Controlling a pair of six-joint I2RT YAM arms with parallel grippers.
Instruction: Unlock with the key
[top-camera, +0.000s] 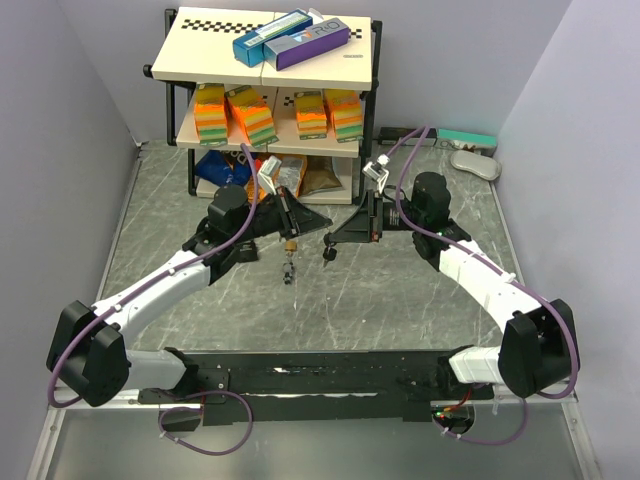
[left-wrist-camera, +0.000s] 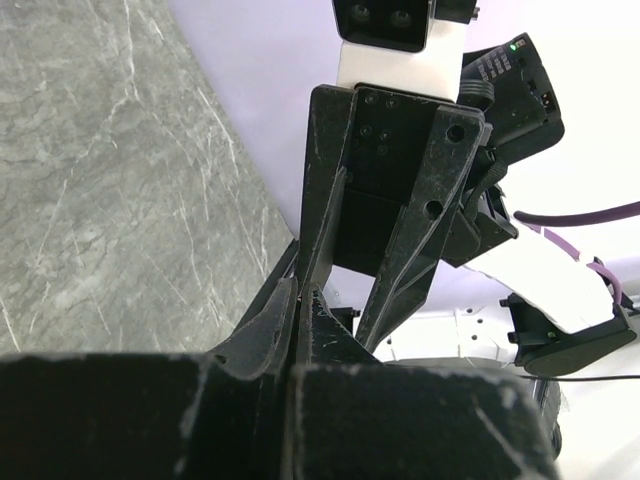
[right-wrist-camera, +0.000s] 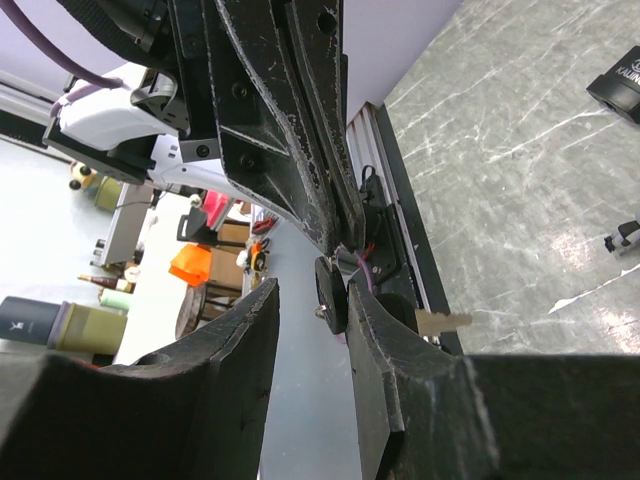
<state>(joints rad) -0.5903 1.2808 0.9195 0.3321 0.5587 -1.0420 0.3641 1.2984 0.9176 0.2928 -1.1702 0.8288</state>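
In the top view my left gripper (top-camera: 290, 234) hangs over mid-table, shut on a small black key (top-camera: 289, 246). The key dangles at the gripper tips. My right gripper (top-camera: 328, 242) faces it from the right, a short gap apart. In the right wrist view the right gripper (right-wrist-camera: 312, 290) is open. A black round key head (right-wrist-camera: 330, 293) stands edge-on between the fingers, against the right-hand finger (right-wrist-camera: 385, 360). A pale key blade (right-wrist-camera: 443, 320) sticks out beyond that finger. The left gripper (left-wrist-camera: 300, 290) shows its fingers pressed together, and the key is hidden there.
A three-tier shelf (top-camera: 265, 95) at the back carries blue and purple boxes (top-camera: 290, 40) and orange packs (top-camera: 240, 115). A grey flat object (top-camera: 475, 163) lies at the back right. The black base rail (top-camera: 310, 375) runs along the near edge.
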